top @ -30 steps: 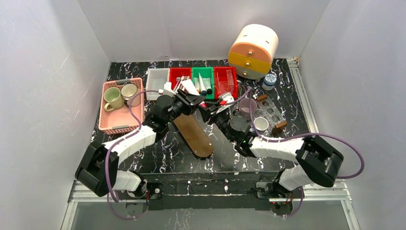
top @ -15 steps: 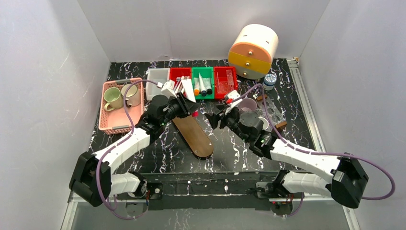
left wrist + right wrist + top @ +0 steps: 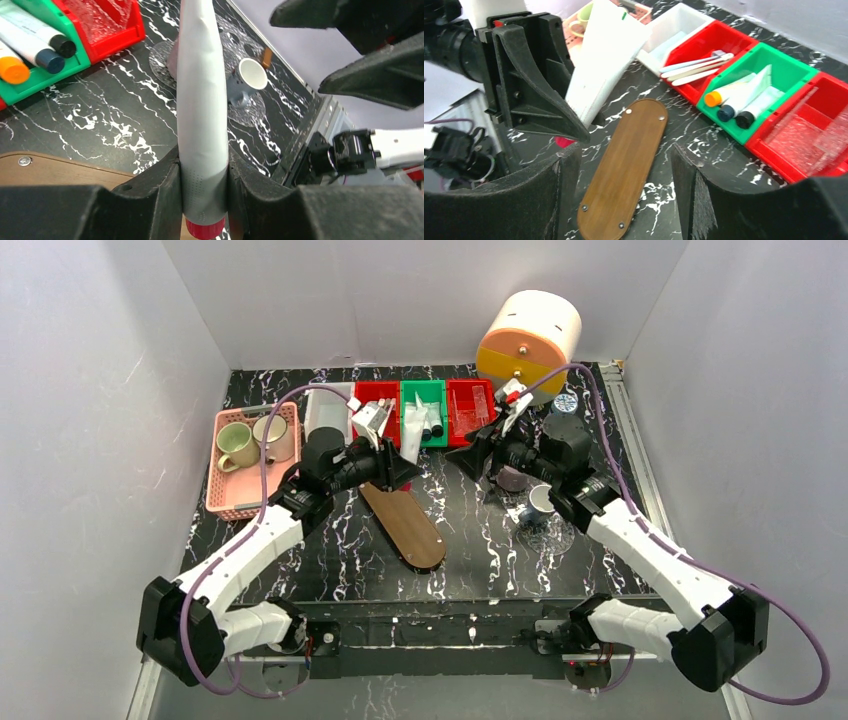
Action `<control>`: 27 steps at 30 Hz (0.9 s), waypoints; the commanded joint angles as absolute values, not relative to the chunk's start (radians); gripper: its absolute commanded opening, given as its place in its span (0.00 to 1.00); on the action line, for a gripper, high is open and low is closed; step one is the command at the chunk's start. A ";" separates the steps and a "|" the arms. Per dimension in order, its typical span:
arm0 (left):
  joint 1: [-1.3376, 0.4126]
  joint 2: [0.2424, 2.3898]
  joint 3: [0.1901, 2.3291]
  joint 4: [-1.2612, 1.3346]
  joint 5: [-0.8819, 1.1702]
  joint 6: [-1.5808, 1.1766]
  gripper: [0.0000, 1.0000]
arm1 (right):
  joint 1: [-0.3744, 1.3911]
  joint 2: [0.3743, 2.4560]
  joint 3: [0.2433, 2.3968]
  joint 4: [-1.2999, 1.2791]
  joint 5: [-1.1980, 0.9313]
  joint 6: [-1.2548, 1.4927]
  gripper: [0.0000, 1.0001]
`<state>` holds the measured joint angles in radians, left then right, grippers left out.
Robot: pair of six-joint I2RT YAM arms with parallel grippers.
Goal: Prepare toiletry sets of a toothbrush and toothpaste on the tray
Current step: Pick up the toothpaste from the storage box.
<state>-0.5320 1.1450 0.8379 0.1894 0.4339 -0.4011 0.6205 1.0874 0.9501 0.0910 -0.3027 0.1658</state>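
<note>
Left wrist view: a white toothpaste tube (image 3: 202, 125) stands clamped between the two fingers of the left gripper (image 3: 202, 167). The fingers press on it near its red cap (image 3: 205, 229), which points down, while the flat crimped end points up and away from the camera.

From the top camera, the held tube hangs in the air, tilted, over the far end of the brown oval tray (image 3: 410, 532). The tray lies slantwise on the black marbled table (image 3: 480, 550) between the two arms.

The right gripper (image 3: 625, 152) faces the left one from the other side of the tray. Its fingers are spread wide with nothing between them.

Behind the tray a row of bins runs along the table. A red bin (image 3: 698, 41) holds several slim toothbrushes (image 3: 696, 67). Next to it a green bin (image 3: 796, 70) holds three more tubes (image 3: 744, 97), capped orange, blue and black. A white bin (image 3: 674, 22) sits at the left end of the row, and another red bin (image 3: 774, 150) with clear plastic inside sits at the right end.

Farther out, a pink basket (image 3: 222, 502) to the left carries two mugs (image 3: 237, 443). A white cup (image 3: 541, 500) stands near the right arm, and a round cream and orange drawer unit (image 3: 530, 335) stands in the far right corner.
</note>
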 commanded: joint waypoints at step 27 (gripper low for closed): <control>-0.531 1.091 0.916 0.106 0.999 -0.152 0.16 | 0.578 1.230 1.067 0.397 -0.868 0.376 0.49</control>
